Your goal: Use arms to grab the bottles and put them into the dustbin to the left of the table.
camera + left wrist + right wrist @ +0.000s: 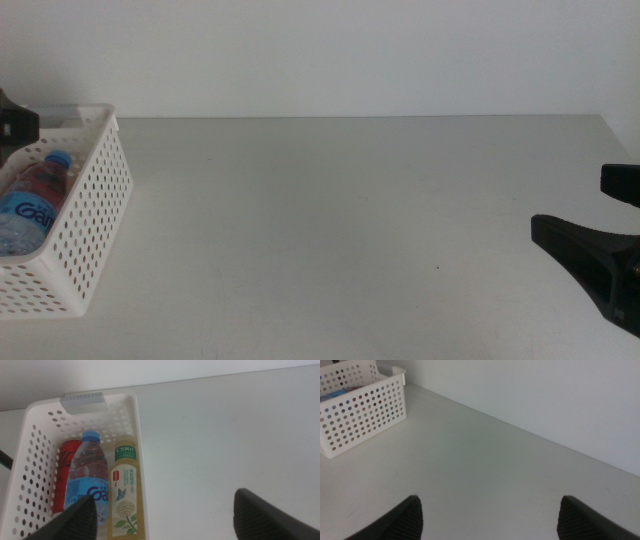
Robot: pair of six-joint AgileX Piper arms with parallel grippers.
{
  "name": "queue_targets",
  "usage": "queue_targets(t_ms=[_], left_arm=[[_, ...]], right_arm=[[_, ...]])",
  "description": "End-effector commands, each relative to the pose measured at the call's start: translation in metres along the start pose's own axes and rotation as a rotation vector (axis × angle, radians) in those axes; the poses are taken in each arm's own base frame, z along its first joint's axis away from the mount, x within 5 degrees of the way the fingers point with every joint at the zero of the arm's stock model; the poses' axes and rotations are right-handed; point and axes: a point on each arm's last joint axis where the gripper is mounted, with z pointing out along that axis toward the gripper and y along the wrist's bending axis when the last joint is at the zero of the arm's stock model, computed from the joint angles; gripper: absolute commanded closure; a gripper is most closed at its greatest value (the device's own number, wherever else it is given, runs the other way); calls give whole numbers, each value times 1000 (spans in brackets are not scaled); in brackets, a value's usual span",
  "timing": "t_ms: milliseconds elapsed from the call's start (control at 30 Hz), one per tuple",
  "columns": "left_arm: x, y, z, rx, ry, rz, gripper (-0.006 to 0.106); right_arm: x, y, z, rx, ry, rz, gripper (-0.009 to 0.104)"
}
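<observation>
Two sets of fingers are spread wide and hold nothing; the left gripper [165, 510] hangs over the near end of the dustbin [131, 420], and the right gripper [490, 515] moves high at the right side of the surface [340, 220], well apart from the bin. All three bottles lie side by side inside the dustbin: the red can [66, 467], the water bottle [89, 480] with its blue cap, and the tea bottle [125, 495] by the wall; no bottle shows on the surface, so the job looks done. To finish well, I think the left arm should lift straight up; that way it will not bump the dustbin's rim.
</observation>
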Motion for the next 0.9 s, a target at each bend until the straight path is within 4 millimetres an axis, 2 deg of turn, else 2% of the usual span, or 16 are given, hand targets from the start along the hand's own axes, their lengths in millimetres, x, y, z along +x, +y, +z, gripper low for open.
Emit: queue_targets(t_ms=[0,200,367,467,600,733,867], left_arm=[[-12,-1,-7,3,-92,-15,7],[0,-1,-6,-1,-101,-19,7],[34,-3,-18,-20,-239,-20,7],[59,-5,-27,-29,-319,-22,7],[94,-8,-36,-27,-394,-34,7],[131,-14,-33,24,-412,-107,7],[168,-16,-22,26,-404,-111,7]], right_arm=[[-16,-8,-5,59,-98,2,8],[-12,-47,-13,350,-81,67,8],[-7,-55,-26,459,-100,73,8],[12,-51,-33,484,-86,44,8],[52,-44,-38,518,-39,36,8],[84,-35,-45,533,-31,37,8],[104,-28,-51,550,-45,-14,8]])
